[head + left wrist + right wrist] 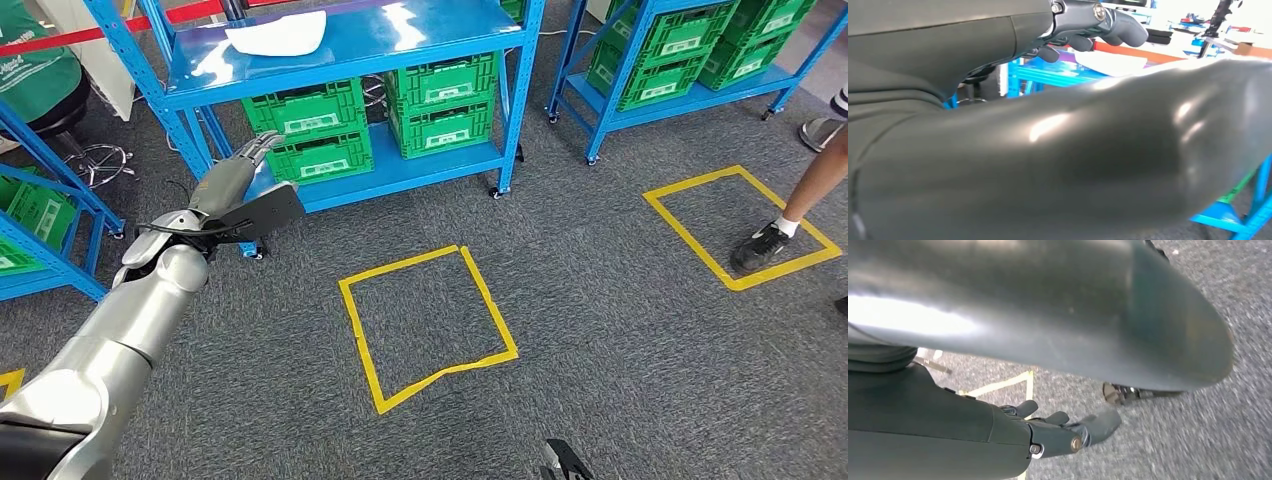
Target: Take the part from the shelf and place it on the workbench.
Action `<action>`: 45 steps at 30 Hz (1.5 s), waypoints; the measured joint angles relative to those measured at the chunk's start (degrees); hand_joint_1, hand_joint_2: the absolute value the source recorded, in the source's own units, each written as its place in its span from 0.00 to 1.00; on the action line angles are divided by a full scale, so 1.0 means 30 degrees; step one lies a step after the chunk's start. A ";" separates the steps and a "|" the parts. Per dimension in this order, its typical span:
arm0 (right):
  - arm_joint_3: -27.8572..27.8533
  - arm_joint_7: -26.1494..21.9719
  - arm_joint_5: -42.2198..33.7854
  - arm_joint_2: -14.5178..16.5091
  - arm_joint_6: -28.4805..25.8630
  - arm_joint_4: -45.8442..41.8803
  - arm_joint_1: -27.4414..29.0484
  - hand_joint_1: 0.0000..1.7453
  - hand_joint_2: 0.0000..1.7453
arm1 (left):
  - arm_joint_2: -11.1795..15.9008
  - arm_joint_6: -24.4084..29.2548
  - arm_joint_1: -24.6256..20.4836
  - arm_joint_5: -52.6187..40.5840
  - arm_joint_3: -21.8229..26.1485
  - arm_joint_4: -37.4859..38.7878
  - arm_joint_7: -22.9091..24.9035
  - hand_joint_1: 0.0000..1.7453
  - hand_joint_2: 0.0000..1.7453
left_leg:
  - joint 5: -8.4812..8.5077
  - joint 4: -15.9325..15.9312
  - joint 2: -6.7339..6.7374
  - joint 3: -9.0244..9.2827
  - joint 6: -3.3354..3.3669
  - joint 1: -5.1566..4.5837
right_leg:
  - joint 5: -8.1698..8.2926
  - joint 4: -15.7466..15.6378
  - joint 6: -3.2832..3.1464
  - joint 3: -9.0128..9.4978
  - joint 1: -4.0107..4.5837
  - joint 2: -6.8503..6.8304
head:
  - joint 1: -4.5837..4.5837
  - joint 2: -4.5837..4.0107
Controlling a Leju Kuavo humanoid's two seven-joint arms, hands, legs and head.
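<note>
**Part not yet picked up; reach toward the shelf under way**

The part (277, 34), a flat, pale, smooth sheet-like piece, lies on the glossy blue metal shelf (420, 30) at about 11 o'clock in the head view. The left robot hand (240, 170), fingers extended and empty, points toward it but is well short. The right robot hand (1068, 432) hangs over grey carpet, fingers apart, holding nothing. Grasping, carrying and placing on the bench all appear left to do. Ribbed green plastic crates (310, 125) sit below.

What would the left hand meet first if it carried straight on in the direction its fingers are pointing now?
Probably the green crate on the blue shelf's lower level: the left hand points roughly level toward it, fingers spread and empty. Depth is unclear; the shelf's upright post may come first.
</note>
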 joint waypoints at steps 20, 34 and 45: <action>-0.0137 0.0119 0.0107 0.0062 -0.0029 0.0033 -0.0044 0.00 0.00 | 0.0018 0.0377 -0.0397 0.0544 -0.0422 0.0215 0.0665 0.00 0.00 | 0.0338 -0.0513 0.0316 0.0204 0.0905 0.0085 | -0.1737 0.3520 0.0799 -0.1782 -0.0104 -0.1002 | 0.0093 -0.0002; -0.0166 -0.0034 0.0146 0.0144 -0.0027 0.0053 -0.0025 0.00 0.00 | -0.0045 0.0670 -0.0663 0.0874 -0.0710 0.0368 0.0883 0.00 0.00 | -0.1558 0.2571 0.0494 -0.0938 -0.0451 0.0222 | -0.0252 -0.0121 -0.0146 0.0366 -0.0223 -0.1180 | -0.0001 0.0000; -0.0273 -0.0282 0.0442 0.0224 0.0047 0.0086 -0.0018 0.00 0.00 | 0.0267 0.1745 -0.1290 -0.0055 -0.1400 0.0898 0.2732 0.00 0.00 | 0.0720 -0.0193 0.0270 -0.0604 0.0417 -0.0143 | -0.0888 -0.0225 0.0253 0.1365 -0.0112 -0.0879 | 0.0013 0.0000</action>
